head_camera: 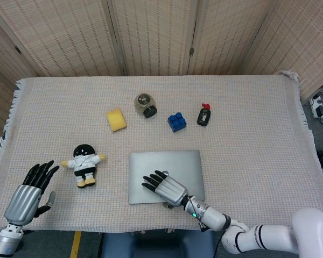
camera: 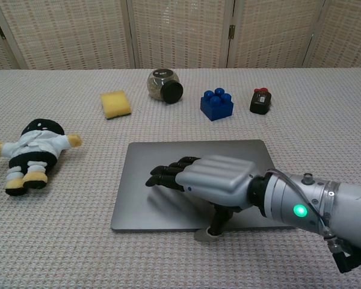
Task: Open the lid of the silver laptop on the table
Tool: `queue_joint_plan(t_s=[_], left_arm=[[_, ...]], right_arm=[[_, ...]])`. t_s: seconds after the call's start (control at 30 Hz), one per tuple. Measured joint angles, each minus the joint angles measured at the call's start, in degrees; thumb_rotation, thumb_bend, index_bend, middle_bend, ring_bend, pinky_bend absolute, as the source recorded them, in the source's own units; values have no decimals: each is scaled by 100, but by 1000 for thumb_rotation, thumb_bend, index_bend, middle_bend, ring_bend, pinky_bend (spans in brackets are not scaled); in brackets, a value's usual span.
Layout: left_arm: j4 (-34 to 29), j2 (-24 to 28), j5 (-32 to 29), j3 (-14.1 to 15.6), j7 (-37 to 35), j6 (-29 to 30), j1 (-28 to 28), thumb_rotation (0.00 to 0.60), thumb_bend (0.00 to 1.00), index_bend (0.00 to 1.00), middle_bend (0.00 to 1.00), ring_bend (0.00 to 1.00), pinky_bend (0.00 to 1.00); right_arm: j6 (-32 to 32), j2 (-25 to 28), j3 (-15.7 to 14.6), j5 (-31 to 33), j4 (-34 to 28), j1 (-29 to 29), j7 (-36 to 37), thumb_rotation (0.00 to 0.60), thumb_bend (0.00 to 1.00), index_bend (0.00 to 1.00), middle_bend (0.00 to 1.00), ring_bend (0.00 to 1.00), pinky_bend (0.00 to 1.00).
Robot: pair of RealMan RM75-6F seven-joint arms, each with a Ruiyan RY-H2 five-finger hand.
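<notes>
The silver laptop (head_camera: 172,162) (camera: 168,162) lies shut and flat on the cloth near the table's front edge. My right hand (head_camera: 166,187) (camera: 204,178) hovers palm down over its front half, fingers (camera: 163,173) stretched out toward the left above the lid. Its thumb (camera: 218,220) points down at the laptop's front edge, by the cloth. The hand holds nothing. My left hand (head_camera: 27,189) is at the front left corner of the table, fingers spread, far from the laptop; the chest view does not show it.
A plush doll (head_camera: 85,164) (camera: 33,153) lies left of the laptop. Behind the laptop stand a yellow sponge (head_camera: 116,119) (camera: 115,103), a tipped jar (head_camera: 145,104) (camera: 164,85), a blue block (head_camera: 176,121) (camera: 216,104) and a small black and red object (head_camera: 204,115) (camera: 260,100). Folding screens back the table.
</notes>
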Motion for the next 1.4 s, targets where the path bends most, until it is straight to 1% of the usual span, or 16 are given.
queue_joint_plan(t_s=[0.63,0.67,0.8,0.9,1.03,1.1,1.23,1.3,1.4], left_arm=[[136,-72,-118,-6,-91,-82,-33,600,622,28,6,0,0],[140,-75,-118,-6,-95,-80,-33,600,622,28,6,0,0],[176,-92,-112,1,-122,-81,-38,600,621,28,6,0,0],[228,-121,-79,17,-152,-109,-59,600,622,31,6,0,0],[367,-202,52,81,-194,-241,-146,600,621,36,7,0,0],[449,-267,161,122,-223,-302,-198,600,622,42,23,8,0],[822,-600,483,210,-376,-335,-320,600,621,74,65,43,0],[1021,-782,645,269,-451,-373,-392,600,621,85,74,52,0],[1332,-1095,851,364,-533,-479,-524,600,622,88,75,52,0]], right_arm=[[153,116,-58,431,-109,213,-438,592,308,0,0,0,0],[163,106,-64,434,-100,227,-463,591,333,0,0,0,0],[240,70,-88,405,-62,268,-597,595,508,0,0,0,0],[305,36,-101,395,-49,301,-723,600,569,0,0,0,0],[358,24,-103,417,-73,347,-935,600,603,0,0,0,0],[395,26,-94,455,-112,373,-1106,600,615,0,0,0,0],[466,55,-60,598,-241,432,-1506,600,642,0,0,0,0],[511,79,-34,725,-337,467,-1758,600,647,0,0,0,0],[575,123,12,984,-503,534,-2133,600,685,0,0,0,0]])
